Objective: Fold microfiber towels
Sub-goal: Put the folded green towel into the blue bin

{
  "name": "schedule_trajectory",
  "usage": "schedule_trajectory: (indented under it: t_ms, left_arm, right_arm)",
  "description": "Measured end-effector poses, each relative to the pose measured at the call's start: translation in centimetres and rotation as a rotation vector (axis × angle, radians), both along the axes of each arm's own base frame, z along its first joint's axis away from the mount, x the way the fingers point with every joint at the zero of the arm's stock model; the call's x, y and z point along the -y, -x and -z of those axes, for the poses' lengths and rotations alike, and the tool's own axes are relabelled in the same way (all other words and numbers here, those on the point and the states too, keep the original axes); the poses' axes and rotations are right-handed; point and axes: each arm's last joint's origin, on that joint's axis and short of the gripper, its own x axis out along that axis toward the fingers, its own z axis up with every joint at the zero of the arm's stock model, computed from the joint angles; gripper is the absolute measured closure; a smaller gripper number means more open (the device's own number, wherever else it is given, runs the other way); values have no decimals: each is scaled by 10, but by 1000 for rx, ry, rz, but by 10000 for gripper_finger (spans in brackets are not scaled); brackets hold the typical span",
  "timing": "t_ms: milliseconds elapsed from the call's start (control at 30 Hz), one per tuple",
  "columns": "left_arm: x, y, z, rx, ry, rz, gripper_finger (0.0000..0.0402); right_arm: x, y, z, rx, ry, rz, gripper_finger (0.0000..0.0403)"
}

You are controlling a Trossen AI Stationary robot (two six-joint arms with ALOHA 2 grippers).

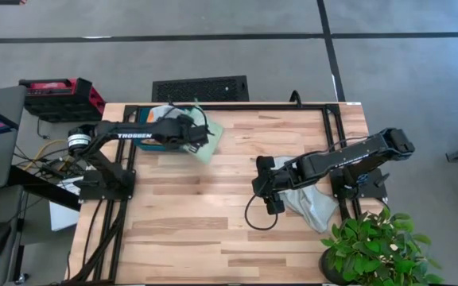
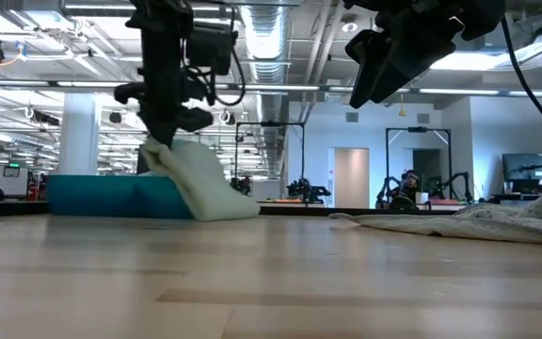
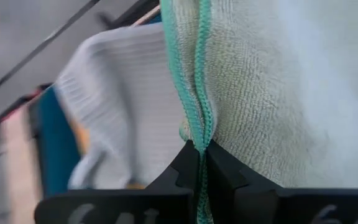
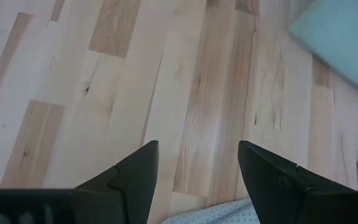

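While the left pincer [image 1: 193, 137] hangs over the far left part of the wooden worktop [image 1: 213, 206], its fingers are clamped shut on the light green towel [image 1: 207, 137], pinching it along the darker green stitched hem [image 3: 197, 93]. Seen from the left wrist, the two dark fingers [image 3: 185, 171] meet tightly with the cloth edge caught between them, and a pale grey towel [image 3: 120, 106] lies just behind, over the teal tray [image 3: 55, 146]. From table height the green towel [image 2: 200, 184] droops from the pincer [image 2: 158, 139] in a slanted fold, its lower end resting on the worktop [image 2: 271, 282] right against the front of the teal tray [image 2: 102, 196]. From above, the tray [image 1: 151, 119] sits at the far left edge with the grey cloth [image 1: 159, 114] bunched on it beneath the left arm. Toward the right side, the right pincer [image 1: 267, 184] hovers above bare wood with its fingers spread apart and holding nothing; its wrist camera shows both fingers [image 4: 135, 177] well separated over the planks, a corner of the green towel [image 4: 344, 40] farther off. A second pale grey towel [image 1: 312, 202] lies crumpled on the worktop just beside and partly under the right arm, near a potted plant [image 1: 376, 250] at the near right corner. That grey cloth [image 2: 469, 224] spreads low and flat in the level view.
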Motion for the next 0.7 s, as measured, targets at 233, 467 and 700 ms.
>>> schedule_trajectory:
  t_ms: [233, 467, 700]
  left_arm:
    - [-11, 27, -2, -154, -19, -173, 401]
    - [-23, 44, -5, -228, -10, -288, 401]
    - [-44, 55, -5, -222, -17, -383, 401]
  right_arm:
    - [0, 0, 0, 0, 0, 0, 159]
    - [0, 0, 0, 0, 0, 0, 159]
    - [0, 0, 0, 0, 0, 0, 159]
